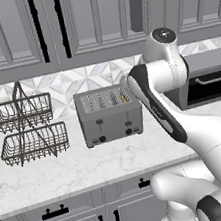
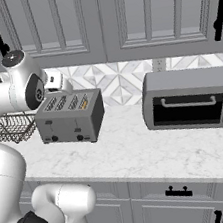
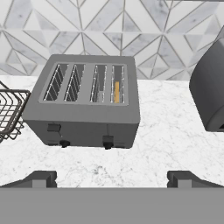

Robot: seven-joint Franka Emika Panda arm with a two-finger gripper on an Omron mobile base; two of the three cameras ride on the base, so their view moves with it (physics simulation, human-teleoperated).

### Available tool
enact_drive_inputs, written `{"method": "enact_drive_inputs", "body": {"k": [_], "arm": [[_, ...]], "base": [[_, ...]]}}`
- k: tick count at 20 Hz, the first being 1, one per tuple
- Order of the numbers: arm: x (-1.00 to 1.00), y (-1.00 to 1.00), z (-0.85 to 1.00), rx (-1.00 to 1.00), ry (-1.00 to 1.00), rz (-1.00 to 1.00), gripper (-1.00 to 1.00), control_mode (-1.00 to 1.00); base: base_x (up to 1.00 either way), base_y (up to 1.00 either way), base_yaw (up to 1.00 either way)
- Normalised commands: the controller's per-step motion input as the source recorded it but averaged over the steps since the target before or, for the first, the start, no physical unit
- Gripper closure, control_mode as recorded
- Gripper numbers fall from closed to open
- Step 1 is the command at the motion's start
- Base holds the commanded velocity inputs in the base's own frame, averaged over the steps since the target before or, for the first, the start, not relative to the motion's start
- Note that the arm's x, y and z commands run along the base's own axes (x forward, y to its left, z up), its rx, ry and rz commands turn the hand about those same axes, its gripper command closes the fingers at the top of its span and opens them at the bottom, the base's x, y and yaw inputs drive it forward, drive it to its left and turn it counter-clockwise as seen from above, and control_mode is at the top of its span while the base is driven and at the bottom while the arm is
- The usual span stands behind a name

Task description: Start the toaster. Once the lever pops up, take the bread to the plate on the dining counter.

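The gripper [image 3: 112, 177] is held with jaws wide apart and nothing between them, above the marble worktop [image 3: 166, 144]. The toaster [image 3: 85, 103] is seen straight ahead of the jaws, well apart from them, front facing the hand. The bread [image 3: 117, 91] is sunk in the slot nearest the right end (only a golden edge is seen). Two black levers and knobs are seen on the toaster's front. A wire basket [image 3: 9, 114] is placed left of the jaws, just beside the toaster, and a toaster oven [image 3: 210, 92] is placed to the right, near the wall.
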Motion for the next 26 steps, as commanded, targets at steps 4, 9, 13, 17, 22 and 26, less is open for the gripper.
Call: {"method": "enact_drive_inputs", "body": {"k": [4,9,13,17,22,26], "arm": [[0.0,0.0,0.0,0.0,0.0,0.0,-1.0,-1.0],[0.0,0.0,0.0,0.0,0.0,0.0,-1.0,-1.0],[0.0,0.0,0.0,0.0,0.0,0.0,-1.0,-1.0],[0.0,0.0,0.0,0.0,0.0,0.0,-1.0,-1.0],[0.0,0.0,0.0,0.0,0.0,0.0,-1.0,-1.0],[0.0,0.0,0.0,0.0,0.0,0.0,-1.0,-1.0]], "base": [[0.0,0.0,0.0],[0.0,0.0,0.0],[0.0,0.0,0.0],[0.0,0.0,0.0],[0.0,0.0,0.0],[0.0,0.0,0.0]]}}
